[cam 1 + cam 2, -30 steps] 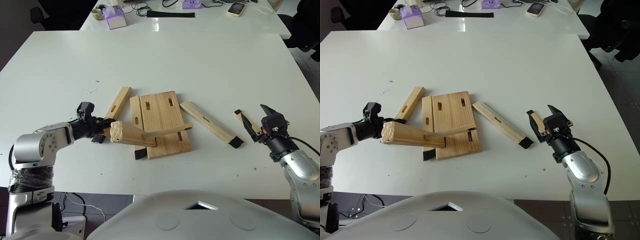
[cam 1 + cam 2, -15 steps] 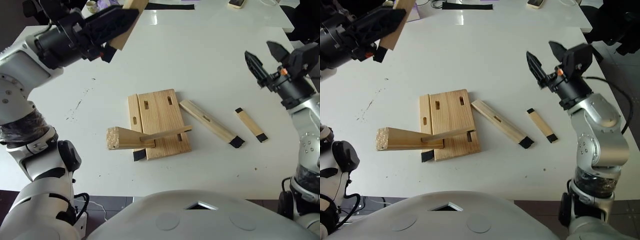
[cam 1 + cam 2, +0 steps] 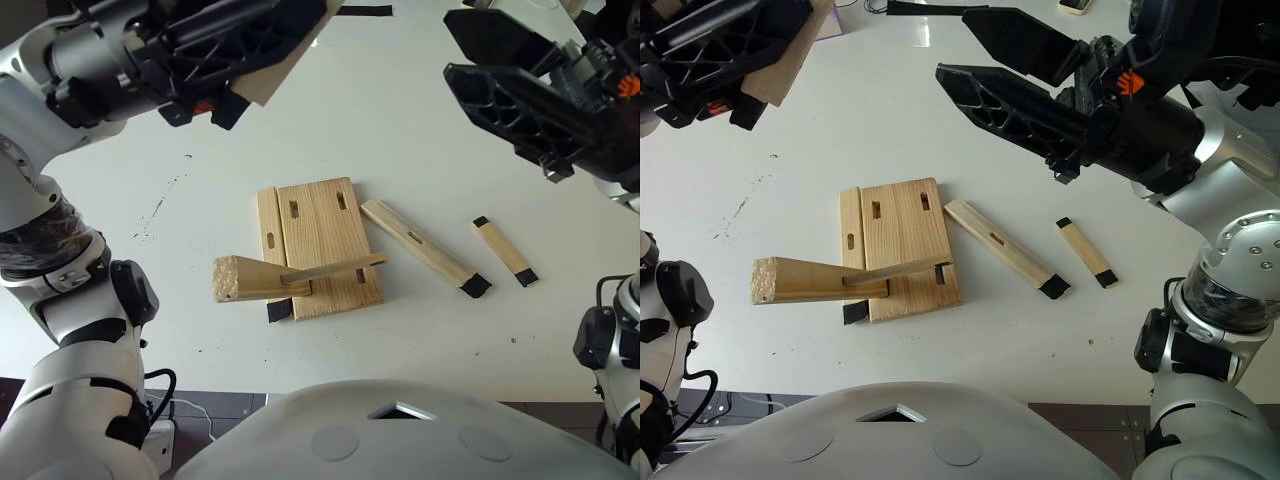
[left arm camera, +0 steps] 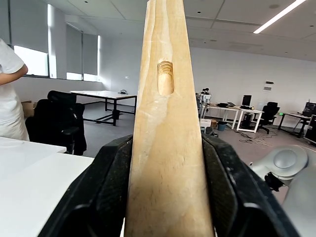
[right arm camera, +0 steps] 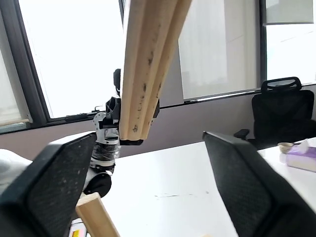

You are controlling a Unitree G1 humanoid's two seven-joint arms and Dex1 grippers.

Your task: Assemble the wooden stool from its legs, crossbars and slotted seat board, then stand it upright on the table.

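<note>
My left gripper (image 3: 285, 30) is raised high over the table's far left, shut on a slotted wooden leg (image 4: 168, 123) that sticks out past its fingers (image 4: 111, 192). My right gripper (image 3: 952, 42) hangs open and empty high over the right side, and its wrist view shows the held leg (image 5: 148, 64) beyond its fingers (image 5: 59, 182). On the table lies the slotted seat board (image 3: 325, 235). A thick leg (image 3: 245, 280) with a thin crossbar (image 3: 340, 265) stands upright at its near left corner. To the right lie another slotted leg (image 3: 420, 248) and a short piece (image 3: 503, 250).
A narrow slotted slat (image 3: 267, 230) lies against the board's left side. Dark specks (image 3: 160, 200) mark the white table (image 3: 120, 250) at the left. A black strip (image 3: 925, 8) and a phone (image 3: 1072, 8) lie on the far table.
Both arms have risen from table height toward the camera. The left gripper lifted the leg from beside the seat board; the right gripper stayed open and left the short piece on the table.
</note>
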